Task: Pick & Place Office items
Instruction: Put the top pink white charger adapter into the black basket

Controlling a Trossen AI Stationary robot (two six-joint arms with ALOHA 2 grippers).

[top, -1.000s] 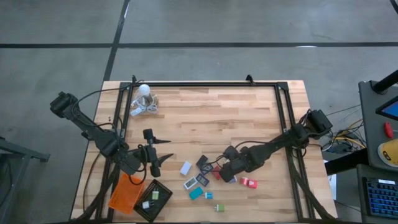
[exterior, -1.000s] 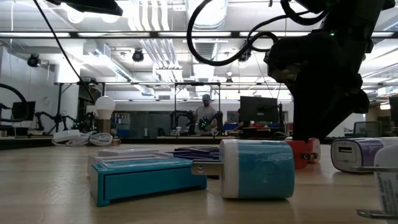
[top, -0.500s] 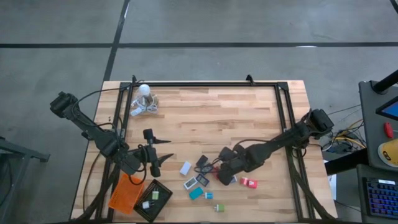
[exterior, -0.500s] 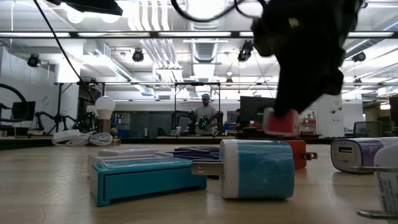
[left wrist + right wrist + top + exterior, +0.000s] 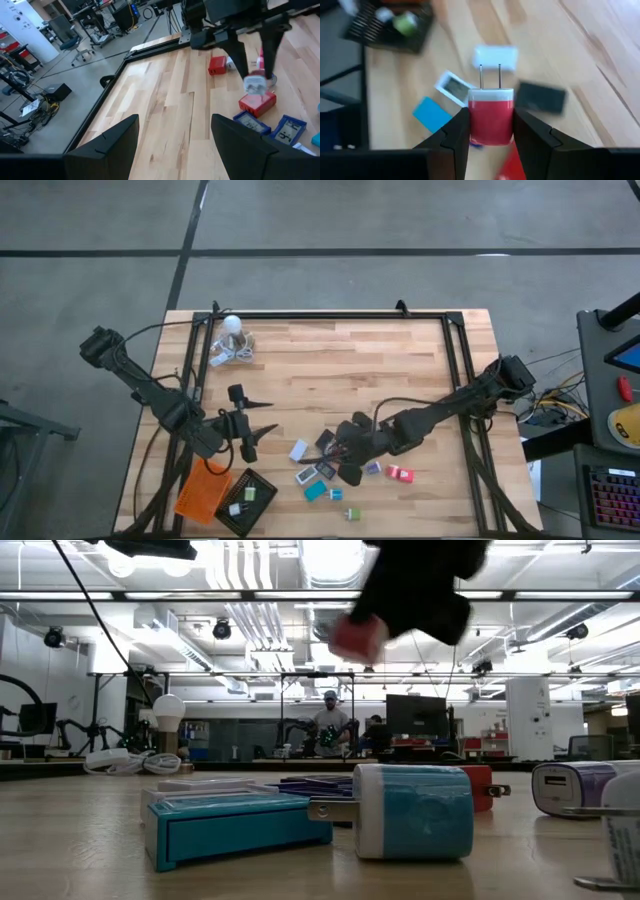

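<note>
From above, the table [image 5: 400,370] is pale butcher-block wood in a black metal frame. A white bulb [image 5: 232,325] with a coiled cord sits near its far left corner. A ribbed orange tray [image 5: 202,493] and a slatted black tray [image 5: 250,498] lie side by side at the near left edge. Small blocky office items [image 5: 315,480] are scattered at the near middle. The right arm stretches low across the table from the right side, its right gripper [image 5: 350,468] above the scatter. The left arm is folded at the left, its left gripper [image 5: 262,418] just beyond the trays.

At table height, a teal box [image 5: 235,825] and a teal-and-white plug [image 5: 410,810] lie in front. The right gripper hangs above them, a red block in its tip [image 5: 358,638], clear of the table.

From the left wrist, the left gripper's dark, smooth fingers [image 5: 112,142] stand apart with nothing between them.

From the right wrist, the right gripper's jaws are clamped on a glossy red charger [image 5: 491,119] with a white cap and two metal prongs, held above the scattered items.
</note>
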